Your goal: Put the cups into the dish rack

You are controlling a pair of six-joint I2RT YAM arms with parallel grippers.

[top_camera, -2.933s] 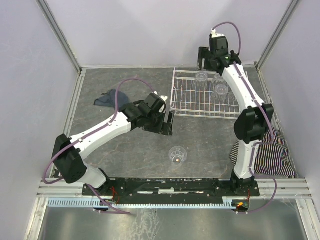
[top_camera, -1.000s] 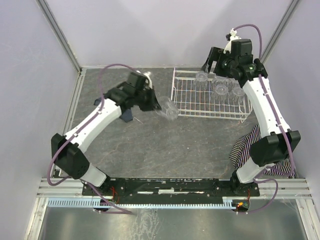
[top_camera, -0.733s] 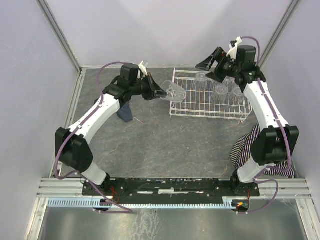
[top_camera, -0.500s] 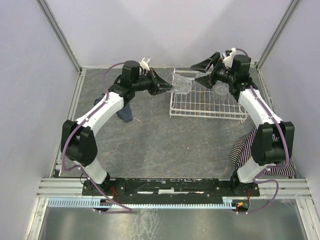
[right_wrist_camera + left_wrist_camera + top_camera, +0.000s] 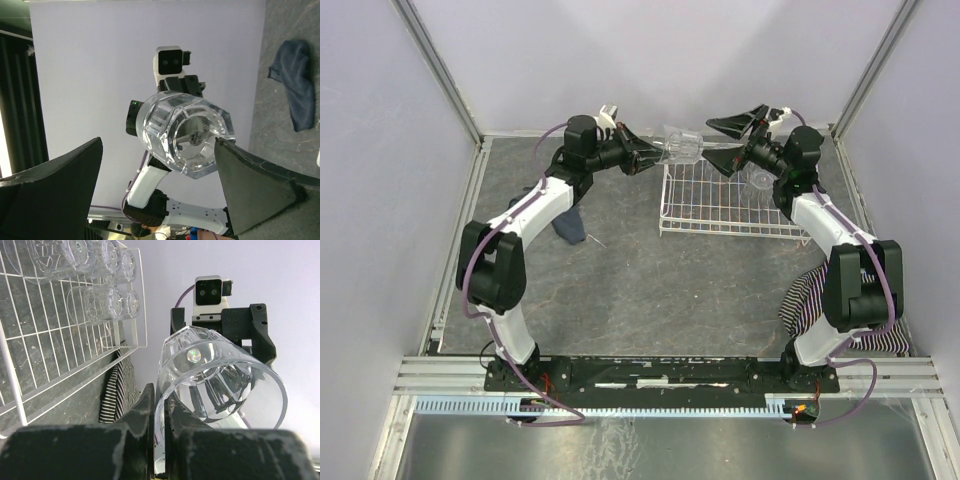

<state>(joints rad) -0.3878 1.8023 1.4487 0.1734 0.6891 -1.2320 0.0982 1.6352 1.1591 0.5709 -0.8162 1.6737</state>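
My left gripper (image 5: 648,155) (image 5: 159,396) is shut on the rim of a clear ribbed cup (image 5: 682,147) (image 5: 220,375) and holds it on its side in the air, above the far left corner of the white wire dish rack (image 5: 720,205) (image 5: 30,365). The cup's base (image 5: 192,135) points at my right gripper (image 5: 720,141) (image 5: 159,142). That gripper is open wide, with one finger on each side of the base, not touching it. Several more cups (image 5: 102,302) (image 5: 757,180) sit in the rack's far part.
A dark blue cloth (image 5: 568,222) (image 5: 295,82) lies on the grey table left of the rack. A striped cloth (image 5: 865,300) (image 5: 117,390) lies at the right, by the right arm's base. Purple walls close in the back and sides.
The left arm has lifted the cup and carried it to the far side, from in front of the rack up to the right gripper. The right gripper has swung left to face it and opened wider.
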